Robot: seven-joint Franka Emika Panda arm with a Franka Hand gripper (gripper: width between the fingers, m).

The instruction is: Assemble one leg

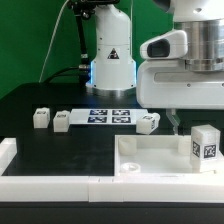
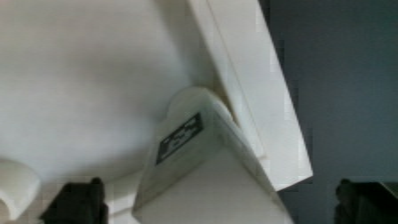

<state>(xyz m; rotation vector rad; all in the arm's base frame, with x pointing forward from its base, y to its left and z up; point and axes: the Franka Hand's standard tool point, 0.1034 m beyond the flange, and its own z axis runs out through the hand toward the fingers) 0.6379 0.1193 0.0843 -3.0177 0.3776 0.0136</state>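
A leg (image 1: 205, 145), a small white block with a black-and-white tag, stands upright in the corner of the large white tray (image 1: 150, 158) at the exterior view's right. My gripper (image 1: 188, 124) hangs just above and behind it. In the wrist view the leg (image 2: 187, 145) stands by the tray's rim (image 2: 240, 70), in line with the gap between my dark fingertips (image 2: 75, 200). My gripper (image 2: 219, 205) is open wide and touches nothing. Three more legs lie on the black table: two at the left (image 1: 41, 118) (image 1: 62, 121) and one by the tray's far edge (image 1: 149, 123).
The marker board (image 1: 110, 115) lies in front of the arm's base (image 1: 110, 65). A low white wall (image 1: 50, 186) runs along the table's front edge and turns back toward the arm at the left (image 1: 8, 150). Dark table (image 2: 347, 90) shows beyond the tray's rim.
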